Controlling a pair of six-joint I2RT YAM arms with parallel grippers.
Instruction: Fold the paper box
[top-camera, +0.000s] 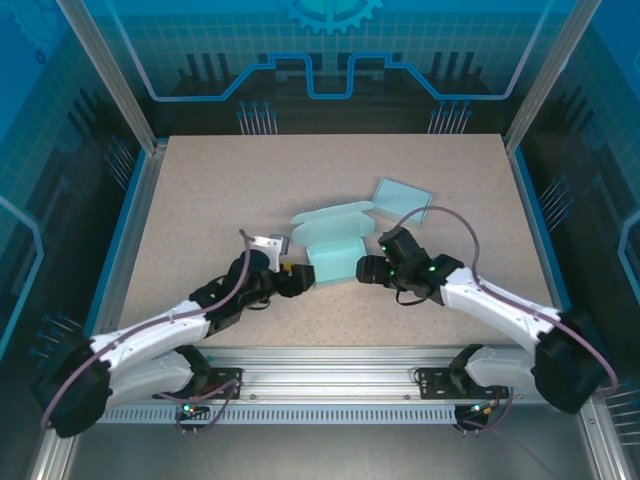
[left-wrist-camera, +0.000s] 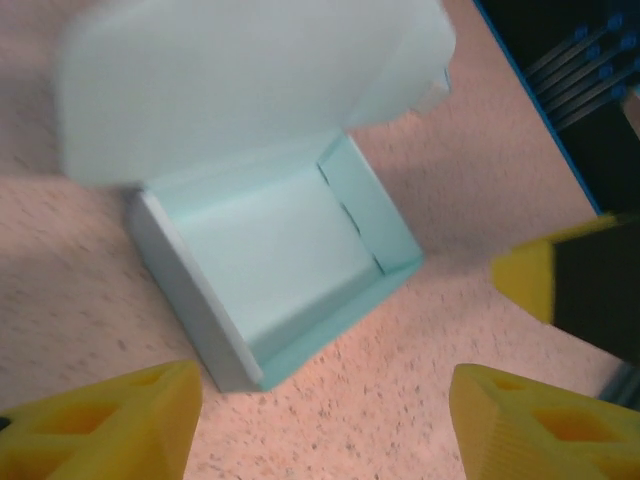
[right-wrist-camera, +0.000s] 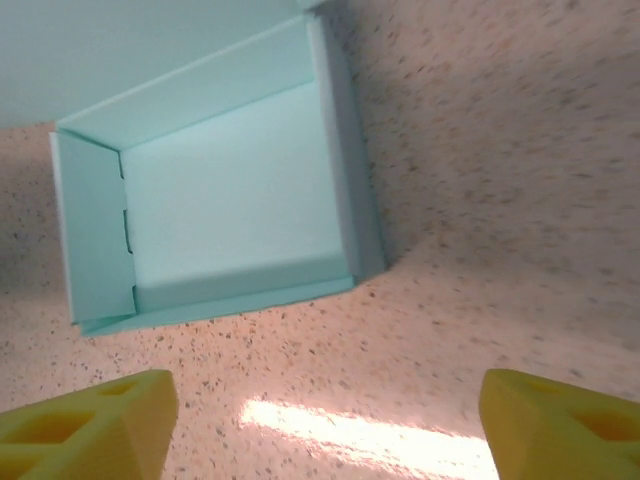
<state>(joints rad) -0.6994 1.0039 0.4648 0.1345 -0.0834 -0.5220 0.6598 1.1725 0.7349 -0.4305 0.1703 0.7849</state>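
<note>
The pale teal paper box (top-camera: 335, 258) stands in the middle of the table, its tray walls up and its lid (top-camera: 335, 217) open toward the back. The left wrist view looks into the box (left-wrist-camera: 275, 265) from its near left corner; the right wrist view looks into the box (right-wrist-camera: 225, 205) from its near right side. My left gripper (top-camera: 298, 280) is open just left of the box, nothing between its yellow fingers (left-wrist-camera: 110, 425). My right gripper (top-camera: 366, 268) is open just right of the box, its yellow fingers (right-wrist-camera: 565, 420) over bare table.
A shallow pale teal paper tray (top-camera: 403, 195) lies behind and right of the box. A small grey metal bracket (top-camera: 268, 243) is mounted on my left wrist. Blue rails (top-camera: 135, 215) edge the speckled table (top-camera: 220, 190).
</note>
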